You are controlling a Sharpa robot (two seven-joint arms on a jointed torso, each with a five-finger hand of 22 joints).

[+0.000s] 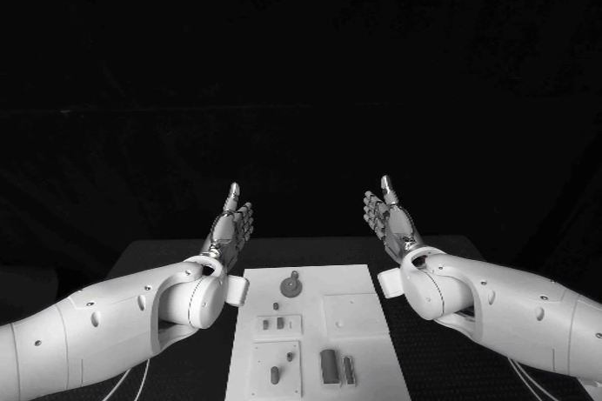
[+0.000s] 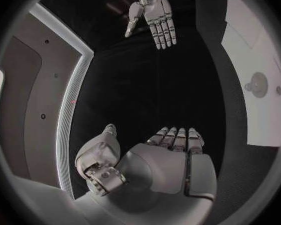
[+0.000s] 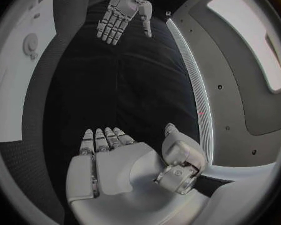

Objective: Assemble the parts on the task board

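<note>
The white task board (image 1: 364, 284) lies in the middle of the black table, between my two arms. On it I see a round grey part (image 1: 291, 287), small grey pieces (image 1: 278, 324) in a recessed square, and a dark upright block (image 1: 329, 366) near the front. My left hand (image 1: 230, 227) is raised near the board's left edge, fingers straight and together, holding nothing. My right hand (image 1: 392, 218) mirrors it on the right, flat and empty. In the left wrist view my left hand (image 2: 168, 160) faces the right hand (image 2: 154, 16), with the board (image 2: 262, 70) at the side.
The black table (image 1: 163, 253) stretches past the board on both sides and beyond the hands. In the right wrist view my right hand (image 3: 115, 160) faces the left hand (image 3: 122, 12), and the board (image 3: 22, 60) curves along the edge.
</note>
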